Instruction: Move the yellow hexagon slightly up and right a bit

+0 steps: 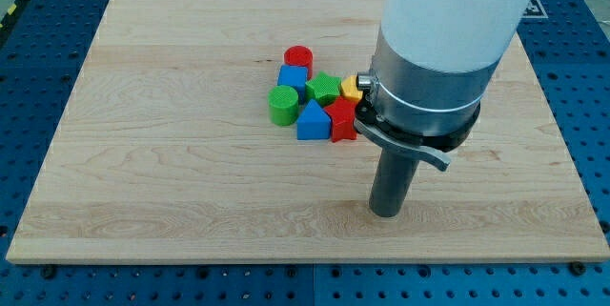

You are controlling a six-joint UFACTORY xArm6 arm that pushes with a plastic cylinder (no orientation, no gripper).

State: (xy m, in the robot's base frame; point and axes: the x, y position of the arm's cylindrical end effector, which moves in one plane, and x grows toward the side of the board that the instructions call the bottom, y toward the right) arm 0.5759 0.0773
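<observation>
The yellow hexagon (351,87) sits at the right end of a tight cluster of blocks near the board's middle; the arm's body partly hides it. To its left are a green star-like block (324,88), a blue cube (293,78), a red cylinder (298,57), a green cylinder (283,105), a blue triangular block (312,121) and a red block (342,118). My tip (386,213) rests on the board below and to the right of the cluster, well apart from the yellow hexagon.
The wooden board (172,153) lies on a blue perforated table (38,20). The arm's large white and grey body (429,58) hangs over the board's upper right and hides what lies behind it.
</observation>
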